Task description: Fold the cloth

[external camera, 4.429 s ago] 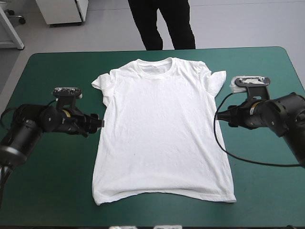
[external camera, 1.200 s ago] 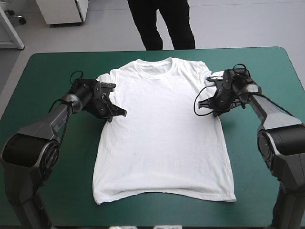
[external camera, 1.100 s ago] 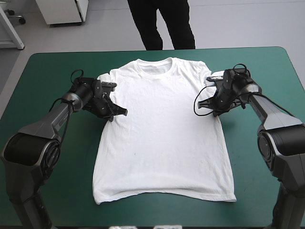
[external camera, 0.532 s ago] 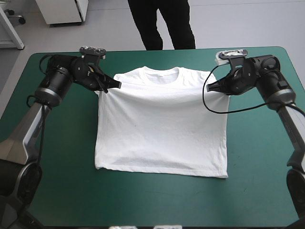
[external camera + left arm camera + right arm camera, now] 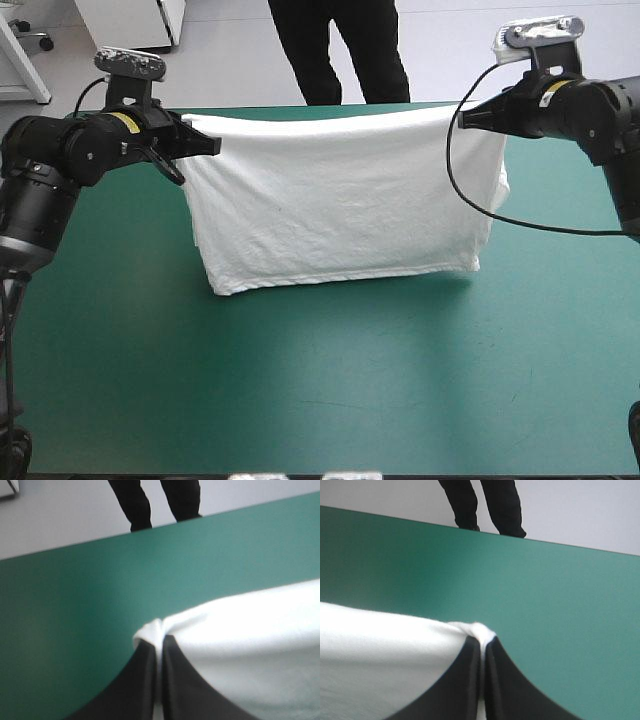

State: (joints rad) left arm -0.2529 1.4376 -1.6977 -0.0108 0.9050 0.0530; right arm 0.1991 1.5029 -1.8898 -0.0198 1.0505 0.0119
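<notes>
The left gripper (image 5: 211,146) is raised above the left side of the table. Its two black fingers (image 5: 142,685) are pressed almost together on one upper corner of the white T-shirt (image 5: 340,200). In the left wrist view, a thin strip of white cloth runs between the fingers, and a small bunch of fabric sits at their tips.

The right gripper (image 5: 466,120) is raised to about the same height on the right side. It pinches the other upper corner in the same way, its fingers meeting in a pointed arch with a sliver of white between them.

The T-shirt hangs between the two grippers like a sheet on a line. Its top edge stretches nearly straight from one gripper to the other. The cloth drops down from that edge, lightly creased. Its lower edge rests on the teal-green cover (image 5: 300,400), in the far half of the table. Near the right gripper, the side of the cloth falls in a loose vertical fold.
</notes>
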